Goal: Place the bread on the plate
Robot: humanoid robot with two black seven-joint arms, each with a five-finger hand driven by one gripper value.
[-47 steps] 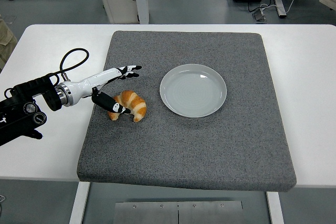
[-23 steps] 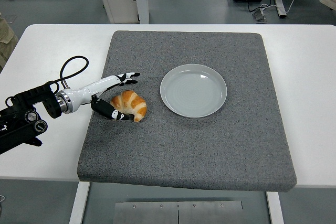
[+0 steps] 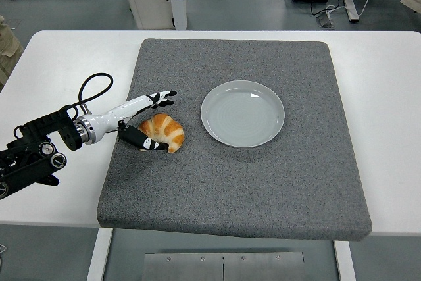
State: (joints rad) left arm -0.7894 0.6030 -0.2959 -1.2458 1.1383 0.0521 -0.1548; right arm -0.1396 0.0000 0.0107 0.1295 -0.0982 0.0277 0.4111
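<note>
Left hand (image 3: 146,120) at 9 o'clock on grey mat (image 3: 263,182), fingers spread wide: thumb low vs near side of bread (image 3: 163,131), other fingers above its far side, not closed on it. Bread = croissant, lying on mat just at plate's (image 3: 242,113) 8 o'clock, off plate. Plate empty. Risk: curved flaky shape w/ loose wide grasp, could roll or get pushed away from fingers when closing; squeezing hard may crush it.
</note>
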